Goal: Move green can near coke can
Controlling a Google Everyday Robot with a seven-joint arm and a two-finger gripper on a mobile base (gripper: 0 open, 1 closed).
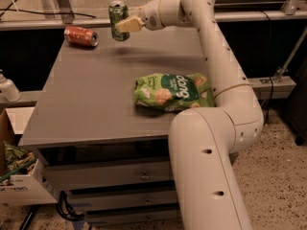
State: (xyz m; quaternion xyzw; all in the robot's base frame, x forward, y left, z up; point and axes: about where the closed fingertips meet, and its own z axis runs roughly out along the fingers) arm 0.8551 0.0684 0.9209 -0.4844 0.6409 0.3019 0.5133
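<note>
The green can [117, 19] is upright and held in the air above the far edge of the grey table [91, 99]. My gripper [123, 25] is shut on the green can from its right side. The coke can [81, 36] lies on its side at the table's far left corner, a short way left of and below the green can. A faint shadow falls on the table under the held can.
A green snack bag [173, 92] lies flat at the table's middle right. My white arm [216, 80] reaches over the table's right side. A white bottle [8, 88] and a cardboard box [19, 176] are to the left of the table. Drawers are under the tabletop.
</note>
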